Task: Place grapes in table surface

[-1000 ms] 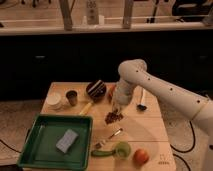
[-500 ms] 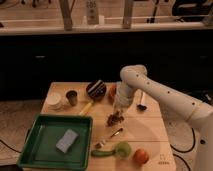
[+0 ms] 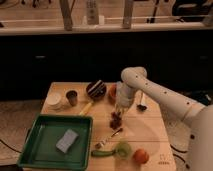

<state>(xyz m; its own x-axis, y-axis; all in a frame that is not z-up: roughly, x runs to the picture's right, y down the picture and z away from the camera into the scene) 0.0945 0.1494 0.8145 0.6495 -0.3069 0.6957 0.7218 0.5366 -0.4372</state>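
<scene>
Gripper: the two-finger gripper [image 3: 119, 110] hangs at the end of the white arm [image 3: 150, 90], right of the green plastic tray's [image 3: 30, 150] far right corner and directly over the grapes.
Claw state: cannot be told; the wrist partly hides it.
Grapes: the small bumpy cluster of dark reddish-purple grapes [image 3: 116, 120] lies on the light tan wooden table surface [image 3: 147, 131], just right of the tray's far right corner and apart from the tray's rim.
Change: a second ago the wrist stood higher over the cluster. It has since come down, while the cluster has kept about the same spot beside the tray for the last half second.
Meaning: the grapes appear to be set down already, so the placing looks nearly done. What remains is probably a clean withdrawal.
Risk: whether gripper and grapes still touch cannot be made out, so a lift could drag the cluster.
Neighbours: a dark striped bowl [image 3: 96, 89] sits beyond the tray's far right corner, and a round orange-red fruit [image 3: 140, 156] well right of its near edge.
</scene>
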